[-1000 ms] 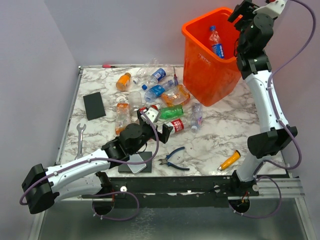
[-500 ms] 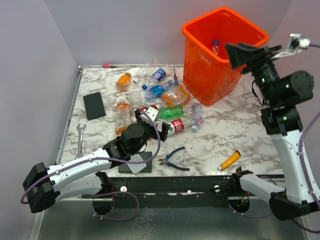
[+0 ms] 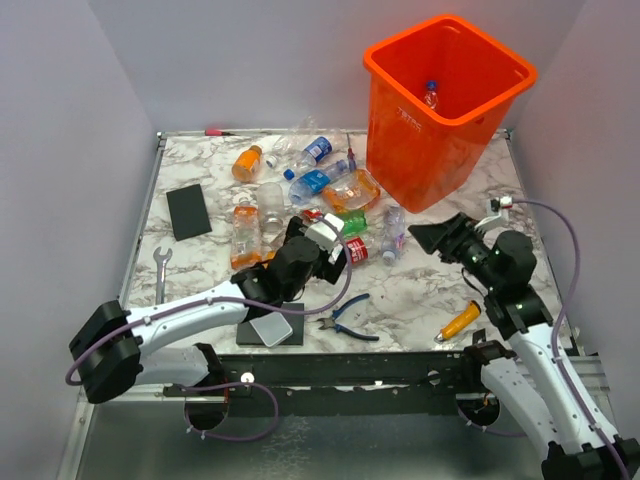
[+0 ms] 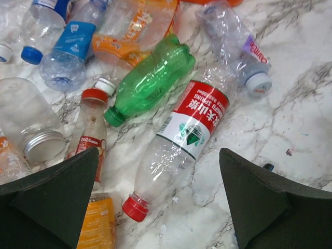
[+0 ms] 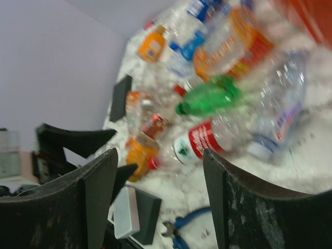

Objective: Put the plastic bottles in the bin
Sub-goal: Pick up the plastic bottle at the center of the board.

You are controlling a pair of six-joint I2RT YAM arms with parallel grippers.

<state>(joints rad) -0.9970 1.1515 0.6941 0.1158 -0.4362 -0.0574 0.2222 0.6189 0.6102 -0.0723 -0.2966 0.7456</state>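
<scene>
Marble table (image 3: 410, 300) — red-labelled bottle (image 4: 179, 150) lies between open left jaws.

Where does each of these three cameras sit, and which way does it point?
Top view: fixed above and behind the arms, looking down on the table, bottles and orange bin; left arm and right arm show.
Left wrist: on the left arm, looking down at a green bottle and a red-label bottle; the open left end effector frames the bottom corners.
Right wrist: on the right arm, looking slantwise across the table at the bottles, blurred; the right end effector fills the bottom.
Shared: both wrist views show that green bottle and red-label bottle.
</scene>
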